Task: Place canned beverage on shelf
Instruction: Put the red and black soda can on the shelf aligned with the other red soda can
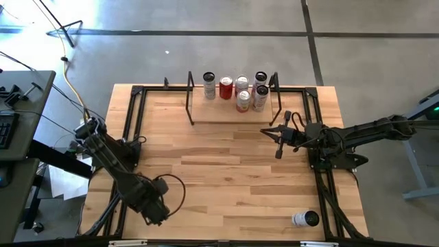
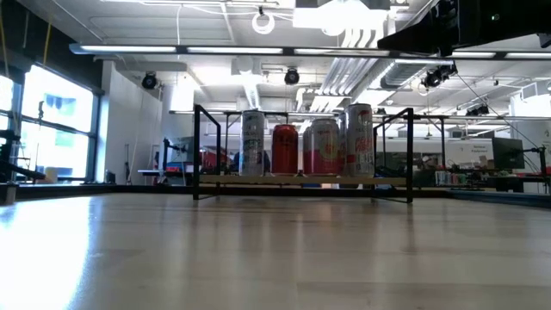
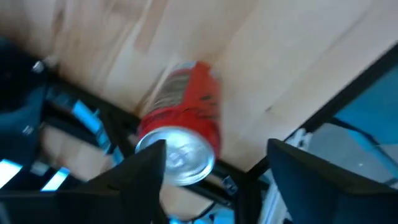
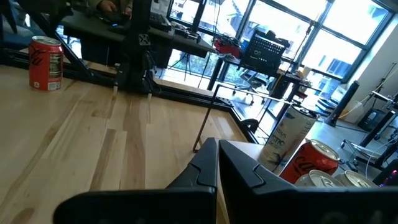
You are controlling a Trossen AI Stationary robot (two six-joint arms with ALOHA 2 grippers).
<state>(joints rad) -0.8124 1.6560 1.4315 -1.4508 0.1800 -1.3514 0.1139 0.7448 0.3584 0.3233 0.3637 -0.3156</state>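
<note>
A red canned beverage [image 3: 186, 121] stands upright on its base on the tabletop, near the table's left near corner beside the black rail; the right wrist view shows the red can [image 4: 45, 62] standing free. My left gripper [image 3: 214, 149] points down over it, open, one finger over the edge of its silver top. In the high view my left gripper [image 1: 156, 209] hides the can. The shelf [image 1: 233, 115] stands at the far edge and carries several upright cans [image 1: 236, 90]. My right gripper [image 1: 269, 130] waits shut, level, near the shelf's right end.
A white can [image 1: 305, 218] lies on its side near the table's right near corner. Black rails [image 1: 130, 123] run along the table's left and right edges. The shelf's cans [image 2: 301, 142] fill its middle and right; bare wood lies between shelf and near edge.
</note>
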